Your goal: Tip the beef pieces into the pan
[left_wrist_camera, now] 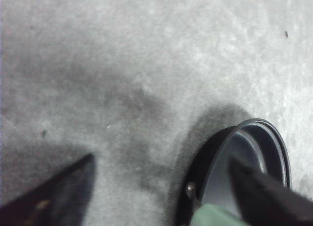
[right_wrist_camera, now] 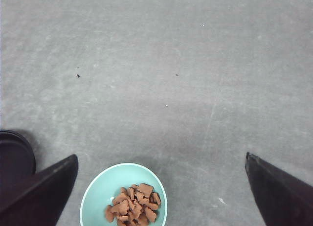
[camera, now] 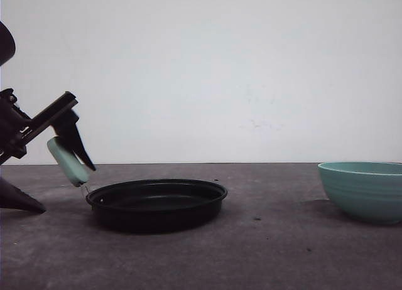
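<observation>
We see the left gripper [camera: 74,153] at the front view's 9 o'clock edge, fingers angled down and spread either side of the mint handle [camera: 68,160]; whether they press on it we cannot tell. In its wrist view the two dark fingers [left_wrist_camera: 58,192] stand wide apart, the handle [left_wrist_camera: 217,217] lying against the right one. The right gripper [right_wrist_camera: 161,187] hangs with fingers [right_wrist_camera: 39,189] splayed wide, holding nothing, above the bowl [right_wrist_camera: 98,192].

The right wrist view shows us the beef [right_wrist_camera: 134,204], a small heap of reddish-brown chunks inside the teal bowl; from the front the bowl [camera: 363,191] hides them behind its wall. The front view gives us the pan [camera: 157,202] as a shallow black disc resting flat on the table [camera: 270,252].

The pan sits at 7 o'clock in the front view, the bowl at 4 o'clock against the frame edge, well apart, with bare grey table between them. The pan's dark rim [right_wrist_camera: 14,157] lies at the right wrist view's 8 o'clock.

The pan's handle rises from its rim toward 10 o'clock in the front view, its long axis tilted upward to the left gripper.
</observation>
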Robot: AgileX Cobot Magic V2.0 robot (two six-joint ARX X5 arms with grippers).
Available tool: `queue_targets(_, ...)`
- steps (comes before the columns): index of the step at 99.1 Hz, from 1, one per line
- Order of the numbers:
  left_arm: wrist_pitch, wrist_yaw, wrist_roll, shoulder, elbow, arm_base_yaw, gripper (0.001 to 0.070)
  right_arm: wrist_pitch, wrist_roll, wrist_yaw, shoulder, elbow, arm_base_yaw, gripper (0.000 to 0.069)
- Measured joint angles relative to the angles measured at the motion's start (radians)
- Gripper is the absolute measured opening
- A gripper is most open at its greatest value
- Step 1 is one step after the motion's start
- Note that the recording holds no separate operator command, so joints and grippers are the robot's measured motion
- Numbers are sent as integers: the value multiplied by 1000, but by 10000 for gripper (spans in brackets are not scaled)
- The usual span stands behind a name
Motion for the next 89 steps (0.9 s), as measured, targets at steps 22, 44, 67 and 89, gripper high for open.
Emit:
queue_targets(22, 2, -3, -7, 0, 0, -39, 285, 0, -1, 0, 0, 0, 0, 683)
queue_targets(44, 52, -6, -10, 0, -2, -58, 114, 0, -1, 0, 0, 0, 0, 683)
queue_targets(67, 54, -6, -22, -59, -2, -58, 113, -1, 0, 0, 15, 0, -2, 676)
queue_targets(89, 56, 81, -22, -154, 18, -63, 112, -48, 13, -8, 183, 0, -40, 549)
